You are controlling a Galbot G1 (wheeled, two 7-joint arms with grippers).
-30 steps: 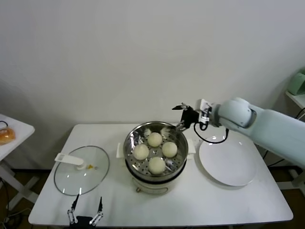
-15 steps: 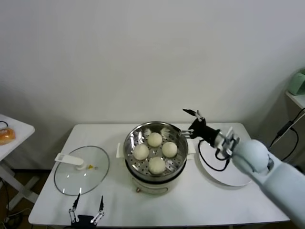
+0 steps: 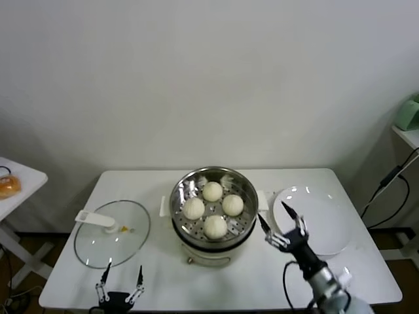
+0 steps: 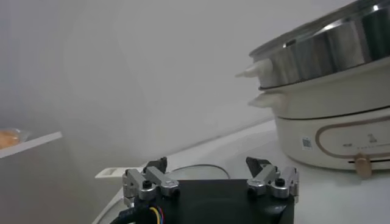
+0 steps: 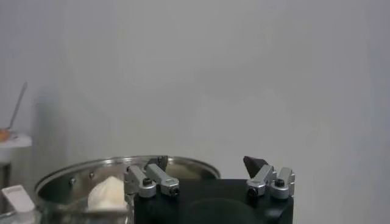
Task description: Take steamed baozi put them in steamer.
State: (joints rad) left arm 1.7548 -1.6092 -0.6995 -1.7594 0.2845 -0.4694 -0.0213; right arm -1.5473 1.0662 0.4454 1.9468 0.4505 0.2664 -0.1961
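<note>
From the head view, all four small round cream-white steamed baozi (image 3: 213, 208) sit on the perforated tray inside the round shiny stainless-steel steamer (image 3: 214, 212) on its cream-white base, at the middle of the white surface (image 3: 157, 275). The flat round white plate (image 3: 315, 220) to the steamer's right is bare, so I judge the loading done, with nothing left unless the round glass lid with a white handle (image 3: 111, 232), lying flat to the steamer's left, is meant to go on. The right claw (image 3: 281, 224) hovers between steamer and plate, near the front, released and holding nothing. The left claw (image 3: 118, 290) is parked at the surface's near edge in front of the lid, also released and empty.

The left wrist view shows what the head view cannot: the steamer's side (image 4: 332, 91), with steel pot above, cream base with a small knob below, and the left claw (image 4: 210, 181) spread wide and empty, low beside the lid's rim. No baozi show here.

The right wrist view looks over the steamer's rim (image 5: 122, 176): one baozi (image 5: 109, 192) peeks above it, and the right claw (image 5: 209, 178) is spread apart with nothing between its tips.
</note>
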